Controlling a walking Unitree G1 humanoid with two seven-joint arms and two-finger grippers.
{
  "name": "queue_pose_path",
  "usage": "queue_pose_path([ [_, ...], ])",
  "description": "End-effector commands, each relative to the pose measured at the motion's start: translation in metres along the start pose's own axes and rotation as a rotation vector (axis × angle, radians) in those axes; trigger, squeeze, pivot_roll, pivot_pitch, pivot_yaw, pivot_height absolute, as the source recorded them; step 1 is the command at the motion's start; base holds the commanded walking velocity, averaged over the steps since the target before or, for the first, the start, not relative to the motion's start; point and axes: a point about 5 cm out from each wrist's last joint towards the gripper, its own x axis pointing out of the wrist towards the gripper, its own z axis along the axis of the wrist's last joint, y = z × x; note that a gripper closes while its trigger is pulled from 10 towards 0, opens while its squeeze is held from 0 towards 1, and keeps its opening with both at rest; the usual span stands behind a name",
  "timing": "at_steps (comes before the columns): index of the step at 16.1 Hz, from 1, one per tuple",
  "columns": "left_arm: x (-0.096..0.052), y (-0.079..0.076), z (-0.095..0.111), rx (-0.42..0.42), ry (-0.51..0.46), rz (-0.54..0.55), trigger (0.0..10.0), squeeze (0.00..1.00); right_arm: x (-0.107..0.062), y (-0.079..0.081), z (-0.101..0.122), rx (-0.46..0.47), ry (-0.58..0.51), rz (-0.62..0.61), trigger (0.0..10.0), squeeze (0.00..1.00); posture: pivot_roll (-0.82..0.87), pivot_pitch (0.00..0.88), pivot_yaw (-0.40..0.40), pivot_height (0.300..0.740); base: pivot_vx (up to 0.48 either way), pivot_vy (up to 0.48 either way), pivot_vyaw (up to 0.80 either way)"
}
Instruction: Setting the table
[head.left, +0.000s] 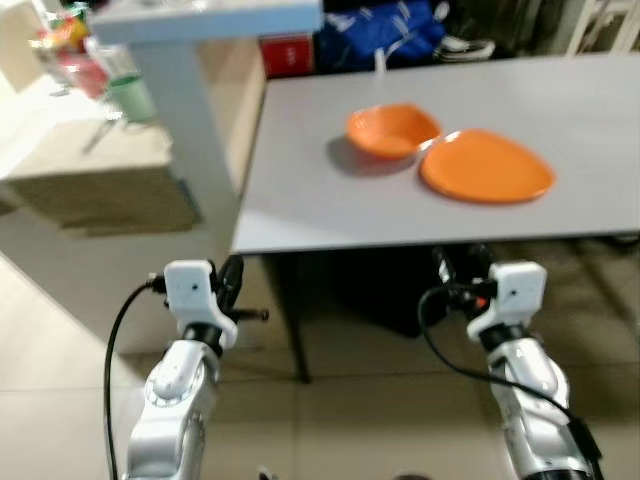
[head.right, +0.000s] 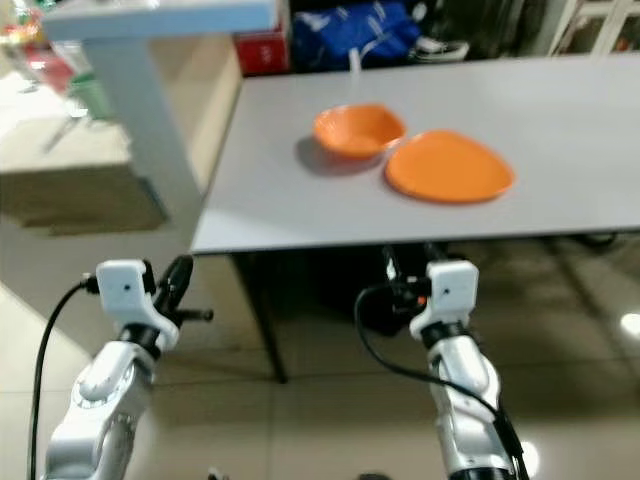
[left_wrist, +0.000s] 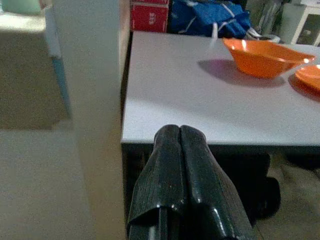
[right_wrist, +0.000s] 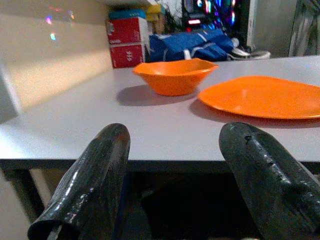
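An orange bowl (head.left: 391, 131) and a flat orange plate (head.left: 487, 167) sit side by side on the grey table (head.left: 330, 205), the plate to the right of the bowl and close to it. My left gripper (left_wrist: 180, 132) is shut with nothing in it, held at table-top height just in front of the table's near left corner. My right gripper (right_wrist: 172, 142) is open and empty, level with the table's front edge, in front of the bowl (right_wrist: 173, 76) and plate (right_wrist: 262, 96).
A pale grey post (head.left: 190, 130) with a shelf on top stands at the table's left corner. A beige counter (head.left: 100, 180) with bottles lies further left. A blue bag (head.left: 385, 30) and red boxes (left_wrist: 149, 16) sit behind the table. Tiled floor below.
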Motion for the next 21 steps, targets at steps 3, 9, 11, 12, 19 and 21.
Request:
queue_pose_path([
  [3, 0.0, 0.009, -0.004, 0.021, 0.017, 0.016, 10.0, 0.0, 0.008, 0.005, 0.01, 0.031, -0.051, 0.005, 10.0, 0.0, -0.24, 0.0, 0.089, 0.74, 0.0, 0.47, 0.0],
  [9, 0.004, 0.008, -0.007, 0.003, 0.022, 0.023, 10.0, 0.0, 0.007, 0.005, 0.012, 0.006, -0.037, 0.033, 10.0, 0.0, -0.24, 0.0, 0.073, 0.74, 0.0, 0.469, 0.0],
  [11, 0.006, 0.008, -0.006, 0.007, 0.021, 0.021, 10.0, 0.0, 0.008, 0.004, 0.013, 0.0, -0.038, 0.034, 10.0, 0.0, -0.25, 0.0, 0.073, 0.74, 0.0, 0.469, 0.0],
  [12, 0.01, 0.01, -0.006, 0.007, 0.024, 0.027, 10.0, 0.0, 0.008, 0.004, 0.014, -0.008, -0.039, 0.031, 10.0, 0.0, -0.25, 0.0, 0.075, 0.74, 0.0, 0.469, 0.0],
  [19, 0.01, 0.007, 0.003, 0.058, -0.02, 0.021, 10.0, 0.0, 0.011, 0.004, 0.012, -0.013, -0.029, 0.037, 10.0, 0.0, -0.23, 0.0, 0.07, 0.74, 0.0, 0.201, 0.0],
  [21, 0.011, 0.003, 0.005, 0.077, -0.019, 0.004, 10.0, 0.0, 0.012, 0.006, 0.013, -0.03, -0.04, 0.05, 10.0, 0.0, -0.23, 0.0, 0.066, 0.74, 0.141, 0.195, 0.0],
])
